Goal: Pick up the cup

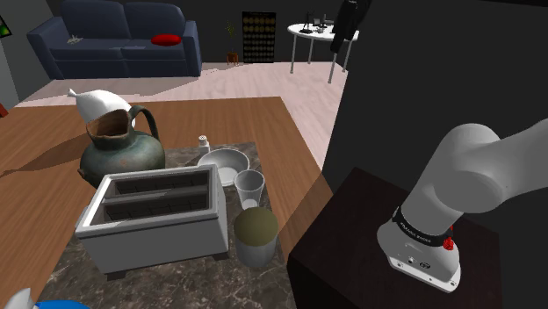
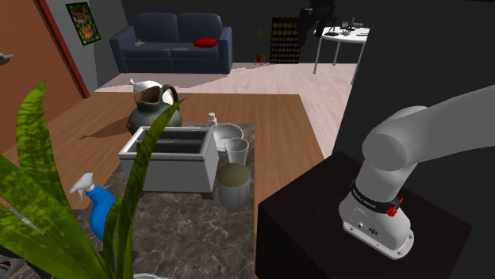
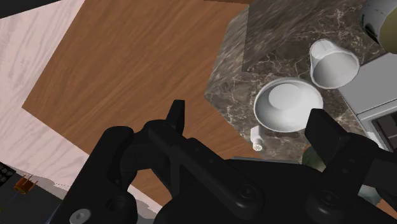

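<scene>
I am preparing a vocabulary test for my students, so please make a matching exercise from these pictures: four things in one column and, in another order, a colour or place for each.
Things:
1. cup
2. jug
3. toaster
4. cushion

Descriptions:
a. red, lying on the sofa
b. pale, upright, between the bowl and the lidded jar
c. dark green, with a handle
d. light grey, with two long slots on top

Pairs: 1-b, 2-c, 3-d, 4-a.
</scene>
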`<control>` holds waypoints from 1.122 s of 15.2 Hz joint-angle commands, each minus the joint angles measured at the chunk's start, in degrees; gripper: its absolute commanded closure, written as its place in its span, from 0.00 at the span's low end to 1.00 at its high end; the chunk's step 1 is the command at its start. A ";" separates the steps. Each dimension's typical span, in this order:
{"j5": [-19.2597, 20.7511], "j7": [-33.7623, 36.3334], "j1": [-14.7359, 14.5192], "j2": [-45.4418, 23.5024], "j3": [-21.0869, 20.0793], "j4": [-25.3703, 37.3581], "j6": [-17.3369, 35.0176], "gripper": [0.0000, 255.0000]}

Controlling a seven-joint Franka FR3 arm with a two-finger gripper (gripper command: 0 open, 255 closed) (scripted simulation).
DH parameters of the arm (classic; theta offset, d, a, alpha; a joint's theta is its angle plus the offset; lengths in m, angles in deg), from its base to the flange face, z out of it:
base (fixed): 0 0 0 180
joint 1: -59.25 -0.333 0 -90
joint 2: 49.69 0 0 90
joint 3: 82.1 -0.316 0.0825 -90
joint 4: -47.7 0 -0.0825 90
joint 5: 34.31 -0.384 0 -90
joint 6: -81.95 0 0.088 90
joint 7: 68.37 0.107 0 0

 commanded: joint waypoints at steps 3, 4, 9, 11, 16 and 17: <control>-0.64 2.00 -0.38 -0.40 -1.51 -2.75 2.64 0.00; -0.96 3.00 -0.58 -0.71 -2.28 -4.04 3.98 0.00; -2.50 8.08 -1.67 -3.44 -6.22 -9.52 10.94 0.00; -3.06 10.14 -2.08 -5.10 -7.88 -11.26 13.85 0.00; -4.07 15.50 -2.89 -10.72 -12.21 -14.37 21.35 0.00; -4.17 16.62 -2.99 -12.10 -13.11 -14.77 22.88 0.00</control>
